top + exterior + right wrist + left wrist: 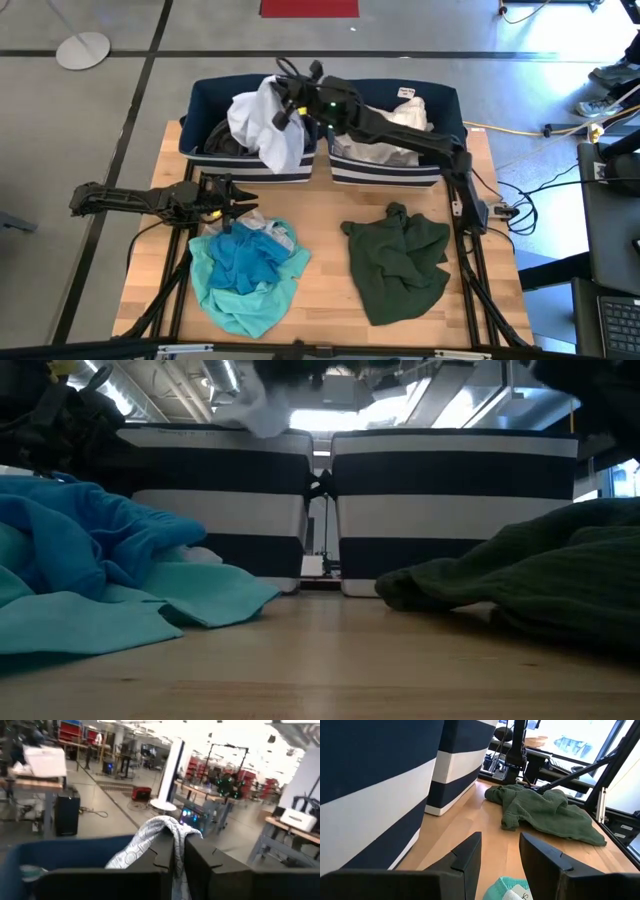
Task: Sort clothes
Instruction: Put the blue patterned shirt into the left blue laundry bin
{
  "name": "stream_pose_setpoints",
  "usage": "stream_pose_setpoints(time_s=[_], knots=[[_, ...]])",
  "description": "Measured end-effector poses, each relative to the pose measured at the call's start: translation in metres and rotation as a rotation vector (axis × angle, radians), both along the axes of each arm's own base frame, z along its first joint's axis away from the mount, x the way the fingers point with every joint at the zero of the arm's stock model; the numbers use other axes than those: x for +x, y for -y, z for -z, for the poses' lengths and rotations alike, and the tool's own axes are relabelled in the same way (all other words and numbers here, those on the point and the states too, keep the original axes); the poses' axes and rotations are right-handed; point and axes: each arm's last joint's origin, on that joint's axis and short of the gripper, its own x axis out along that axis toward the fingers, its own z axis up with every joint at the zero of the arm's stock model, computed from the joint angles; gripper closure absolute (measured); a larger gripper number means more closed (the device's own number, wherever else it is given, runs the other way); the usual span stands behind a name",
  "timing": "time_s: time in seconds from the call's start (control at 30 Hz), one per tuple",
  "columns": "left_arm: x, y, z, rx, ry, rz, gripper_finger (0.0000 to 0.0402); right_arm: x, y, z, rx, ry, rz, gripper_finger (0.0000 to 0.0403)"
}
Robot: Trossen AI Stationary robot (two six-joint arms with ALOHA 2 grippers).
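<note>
My right gripper point(284, 106) reaches over the left navy striped bin point(200, 165) and is shut on a white garment point(262, 125), which also shows in the right wrist view point(150, 837). My left gripper point(243, 196) is open and empty, low over the table just in front of that bin and beside the turquoise garment point(245, 270). A corner of the turquoise garment shows below its fingers in the left wrist view point(512, 887). A dark green garment point(400, 262) lies spread on the table at the right. Dark clothes point(222, 140) lie in the left bin and white ones point(400, 120) in the right bin point(385, 172). My right gripper pinches a bunched fold of the white garment point(167, 827) between its two fingers, which reach about level toward the table's left. The cloth drapes over the fingertips and hangs slack below them, above the left bin's rim point(265, 420). I cannot tell whether its lower end touches the bin.
The two bins stand side by side along the table's far edge with a narrow gap point(320, 510) between them. Bare wood point(325, 280) lies between the turquoise and green garments. Cables and equipment lie off the table's right edge point(520, 210).
</note>
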Motion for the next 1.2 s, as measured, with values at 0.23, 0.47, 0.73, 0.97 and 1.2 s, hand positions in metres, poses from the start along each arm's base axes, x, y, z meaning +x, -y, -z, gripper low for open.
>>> stream_pose_setpoints(time_s=[0.23,0.47,0.73,0.97,1.2], knots=[[0.000,0.000,0.000,0.002,0.000,0.000,0.0276,0.024,0.025,0.060,0.152,-0.086,0.023,0.0366],[0.000,0.000,0.000,-0.006,-0.001,0.010,0.0276,0.022,0.028,0.067,0.247,-0.117,0.052,0.0279],[0.000,0.001,0.000,-0.019,-0.002,0.024,0.0276,-0.007,0.003,-0.006,0.251,-0.142,0.017,0.0157],[0.000,0.001,0.001,-0.011,-0.008,0.042,0.0276,-0.020,-0.028,-0.011,0.421,-0.220,-0.210,0.0148],[0.000,0.001,0.001,-0.012,-0.010,0.041,0.0276,0.005,-0.023,0.033,0.440,-0.337,-0.179,0.0181]])
